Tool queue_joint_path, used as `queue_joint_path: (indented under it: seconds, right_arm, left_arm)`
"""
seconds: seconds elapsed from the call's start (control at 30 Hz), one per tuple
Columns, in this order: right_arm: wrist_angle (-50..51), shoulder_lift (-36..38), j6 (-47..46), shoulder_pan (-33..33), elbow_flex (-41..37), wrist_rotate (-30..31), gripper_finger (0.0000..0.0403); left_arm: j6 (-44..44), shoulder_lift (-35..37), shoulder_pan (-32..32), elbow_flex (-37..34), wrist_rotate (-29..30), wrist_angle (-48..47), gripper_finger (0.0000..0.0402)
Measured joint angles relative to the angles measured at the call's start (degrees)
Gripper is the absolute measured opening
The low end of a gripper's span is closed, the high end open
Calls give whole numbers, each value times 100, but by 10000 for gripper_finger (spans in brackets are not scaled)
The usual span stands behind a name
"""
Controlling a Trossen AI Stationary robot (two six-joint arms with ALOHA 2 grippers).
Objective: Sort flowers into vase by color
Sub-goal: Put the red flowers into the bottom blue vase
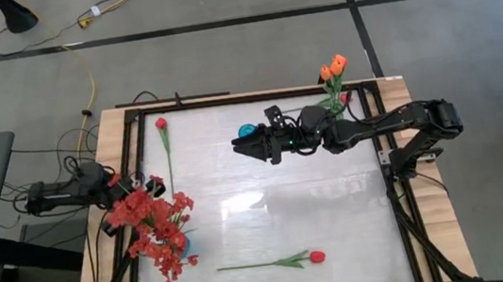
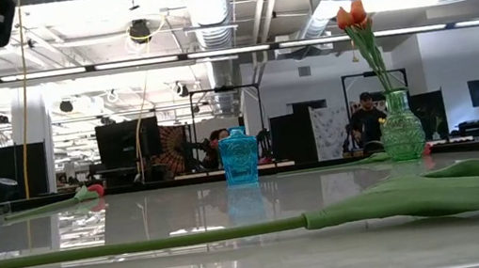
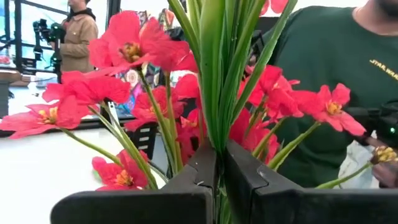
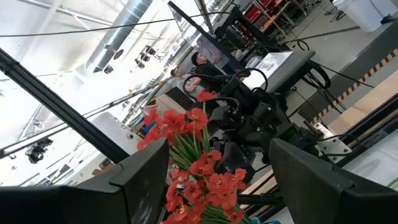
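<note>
1. Several bushy sprays of small red fabric blossoms on thin green stems (image 1: pixel 155 223) form the largest item. They stand over the table's left edge, gathered at the stems in the left claw (image 3: pixel 219 163), which is clamped shut on them. Judged light but top-heavy; the blossoms are soft and would crush or snag, so the bundled stems below the flowers are the proper hold, as now.
2. One white glossy table (image 1: pixel 335 207) carries all the items. Its surface looks smooth, so a thin stem lying flat offers little clearance for a finger.
3. One green patterned glass vase (image 2: pixel 401 128) stands at the far right and holds two orange tulip buds on green stems (image 1: pixel 332 67). Glass is rigid and breakable; avoid knocking it during insertion.
4. One red tulip bud with a long green stem and leaves (image 1: pixel 284 262) lies flat near the table's front edge. A second red tulip on a leafy stem (image 1: pixel 164 137) lies near the far left. Both are probably light and springy; grip mid-stem, clear of bud and leaves.
5. One small blue glass vase (image 2: pixel 239 157) stands empty at the far centre. The right claw (image 1: pixel 242 144) hovers just beside it, fingers spread wide and holding nothing.
</note>
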State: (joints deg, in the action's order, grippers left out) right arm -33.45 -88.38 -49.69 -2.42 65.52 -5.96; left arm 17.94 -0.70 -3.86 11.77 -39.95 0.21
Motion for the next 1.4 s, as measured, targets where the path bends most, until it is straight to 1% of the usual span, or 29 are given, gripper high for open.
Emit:
queue_joint_path:
  seconds: [0.13, 0.5, 0.7, 0.97, 1.23, 1.3, 1.4]
  right_arm:
    - [-7, 0, -58, 0, 0, 0, 306]
    - [-38, 0, -237, -141, 0, -7, 306]
    - [-38, 0, -282, -258, 0, -7, 306]
    - [-37, 0, -284, -263, 0, -19, 306]
    - [-177, -3, -271, -259, 0, -38, 306]
    - [-451, -9, 125, -167, 39, -149, 306]
    - [-189, -4, 1398, 99, 406, -136, 306]
  left_arm:
    - [-36, 1, -90, 2, -15, -114, 0]
    - [-75, 0, -303, 2, -80, -1014, 0]
    - [-86, -1, -337, 2, -80, -991, 0]
    - [-397, -1, -337, 2, 22, -1040, 0]
    - [-185, 0, -337, 2, 9, -970, 0]
    - [-66, 1, -337, 2, -12, -971, 0]
    - [19, 1, -337, 2, -15, -971, 2]
